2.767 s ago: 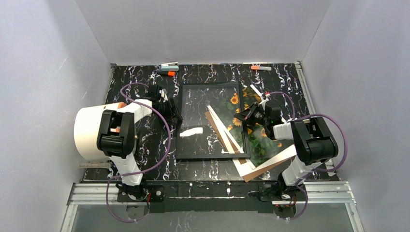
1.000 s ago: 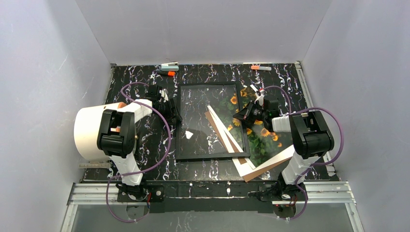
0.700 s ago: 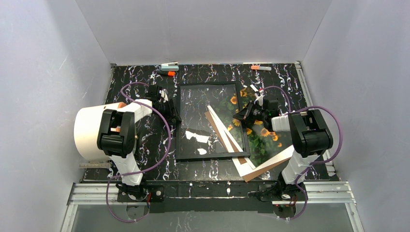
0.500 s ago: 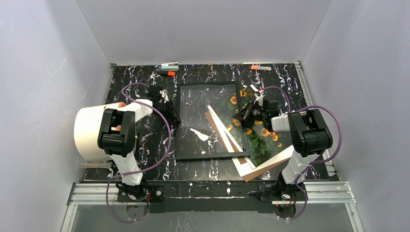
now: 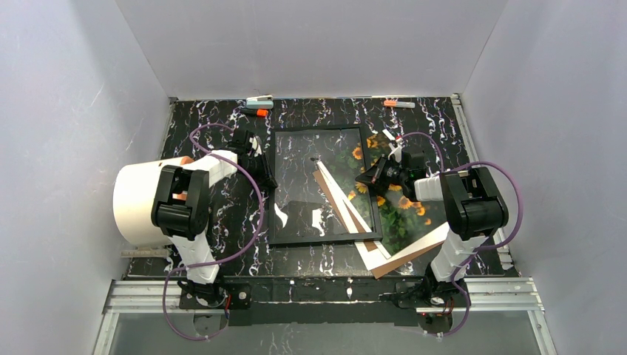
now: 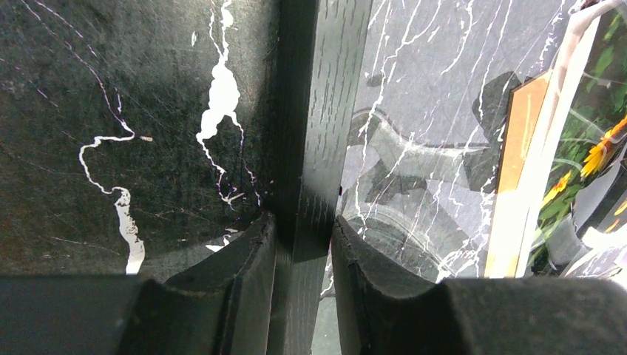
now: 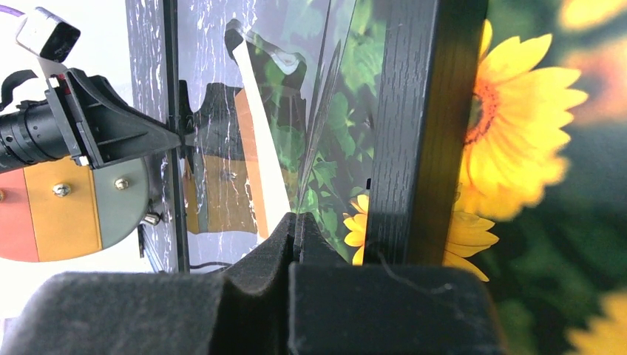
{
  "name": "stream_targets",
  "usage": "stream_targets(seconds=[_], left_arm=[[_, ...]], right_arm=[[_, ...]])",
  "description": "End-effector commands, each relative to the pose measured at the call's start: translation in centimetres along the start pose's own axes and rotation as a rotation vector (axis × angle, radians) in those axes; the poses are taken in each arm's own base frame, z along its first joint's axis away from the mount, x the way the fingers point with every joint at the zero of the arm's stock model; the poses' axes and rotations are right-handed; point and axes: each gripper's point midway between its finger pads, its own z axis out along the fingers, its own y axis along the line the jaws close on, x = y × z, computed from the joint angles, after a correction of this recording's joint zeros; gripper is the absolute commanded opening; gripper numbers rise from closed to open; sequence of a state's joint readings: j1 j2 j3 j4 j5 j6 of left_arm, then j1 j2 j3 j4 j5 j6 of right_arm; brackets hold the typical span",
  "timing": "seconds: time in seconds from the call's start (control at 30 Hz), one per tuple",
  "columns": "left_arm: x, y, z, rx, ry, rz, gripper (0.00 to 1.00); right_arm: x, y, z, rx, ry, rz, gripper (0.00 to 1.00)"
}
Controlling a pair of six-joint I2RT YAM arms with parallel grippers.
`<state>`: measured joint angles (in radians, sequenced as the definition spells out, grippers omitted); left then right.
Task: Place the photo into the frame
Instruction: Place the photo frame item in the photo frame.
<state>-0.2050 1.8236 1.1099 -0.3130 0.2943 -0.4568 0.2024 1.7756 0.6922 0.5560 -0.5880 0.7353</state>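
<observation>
The black frame [image 5: 325, 240] lies flat mid-table with its clear pane. The sunflower photo [image 5: 403, 211] lies face up, partly under the frame's right rail. My left gripper [image 5: 265, 176] is at the frame's left rail. In the left wrist view its fingers [image 6: 244, 255] press both sides of that rail [image 6: 325, 111]. My right gripper [image 5: 367, 175] is shut with nothing between its pads. Its tip [image 7: 299, 220] is over the pane, just inside the right rail [image 7: 421, 111], with the photo [image 7: 517, 133] beyond.
A brown backing board [image 5: 403, 260] and a white sheet [image 5: 370, 255] lie slanted under the frame's near right corner, reaching under the pane. Markers with orange ends lie at the back edge. White walls enclose three sides.
My left gripper's jaws have closed onto the frame's left rail. My right gripper shifted slightly toward the back early on, then held still. The glare on the pane has changed.
</observation>
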Motion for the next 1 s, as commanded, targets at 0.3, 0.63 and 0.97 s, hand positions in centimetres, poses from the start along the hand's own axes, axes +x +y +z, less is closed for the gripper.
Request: stream_targets(seconds=[0.3, 0.63, 0.97], left_arm=[[3.0, 6.0, 0.5, -0.27, 0.086, 0.017, 0.17], [3.3, 5.7, 0.7, -0.245, 0.095, 0.02, 0.17], [3.7, 5.6, 0.9, -0.23, 0.11, 0.028, 0.19]], right_arm=[[-2.4, 2.6, -0.3, 0.031, -0.003, -0.01, 0.45], [-4.9, 1.3, -3.6, 0.289, -0.076, -0.051, 0.5], [-6.8, 2.5, -3.5, 0.312, -0.127, -0.103, 0.57]])
